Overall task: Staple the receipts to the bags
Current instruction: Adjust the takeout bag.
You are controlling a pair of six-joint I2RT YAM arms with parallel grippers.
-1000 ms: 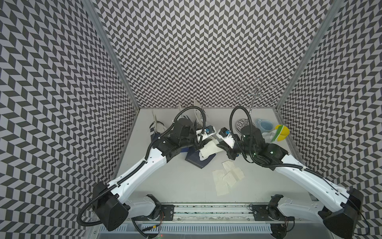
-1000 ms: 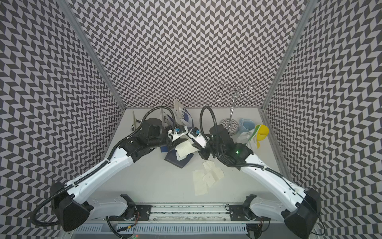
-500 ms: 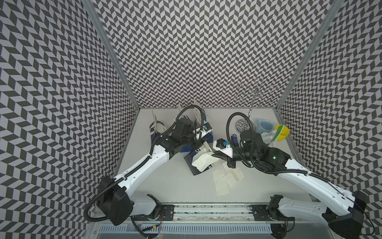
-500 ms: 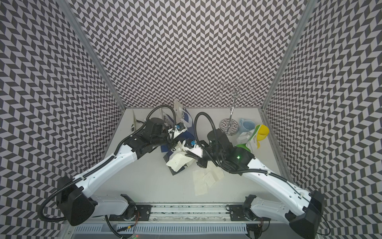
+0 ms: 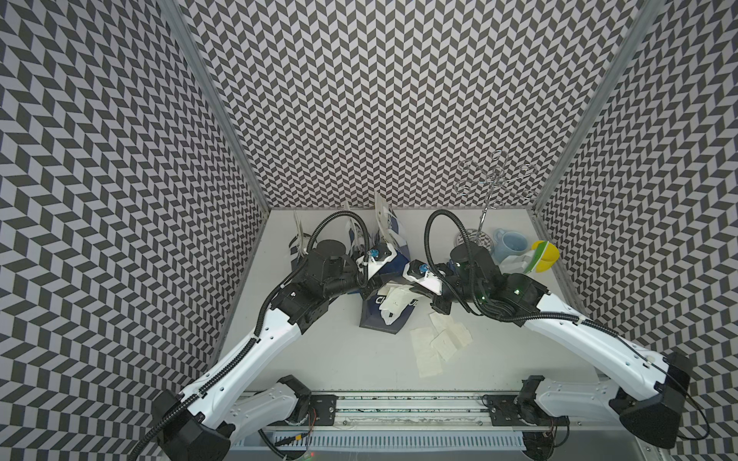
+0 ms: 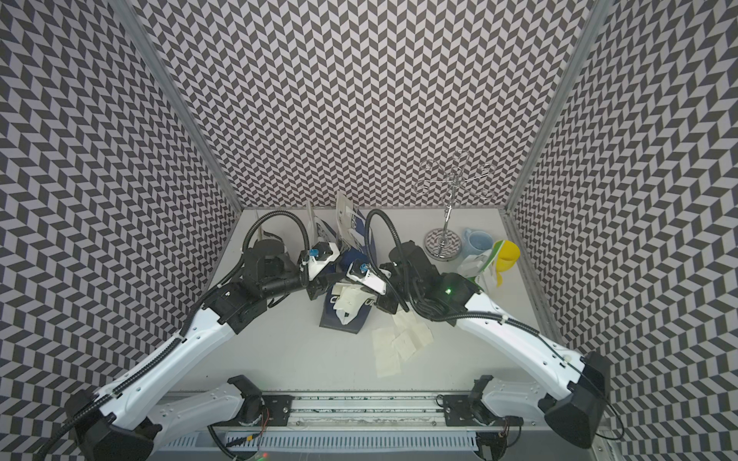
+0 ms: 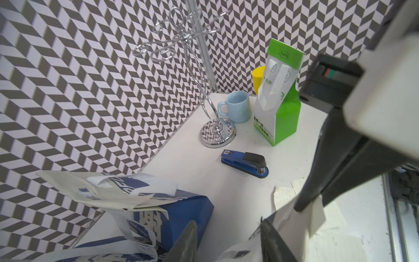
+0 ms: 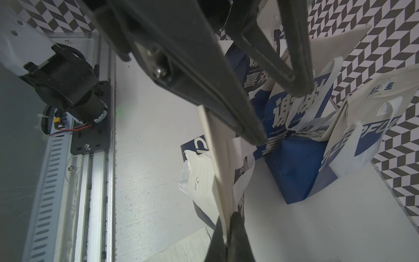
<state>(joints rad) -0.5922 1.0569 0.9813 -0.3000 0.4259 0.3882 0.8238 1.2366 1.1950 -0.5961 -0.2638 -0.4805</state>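
— at mid-table, a dark blue bag [image 5: 374,324] is held up between the arms, a receipt [image 5: 394,302] on its face.
— right gripper [image 8: 227,218]?
— pinched tight on a pale strip [image 8: 215,140] rising from that bag; handle or slip, i cannot tell.
— and the left gripper [image 7: 228,223]?
— fingers apart, at that bag's far end.
— spare receipts [image 5: 439,345]?
— loose, just beside the bag. the other blue bags [image 8: 294,172] stand at the back. the stapler [image 7: 244,162] sits near the green bag [image 7: 286,118].
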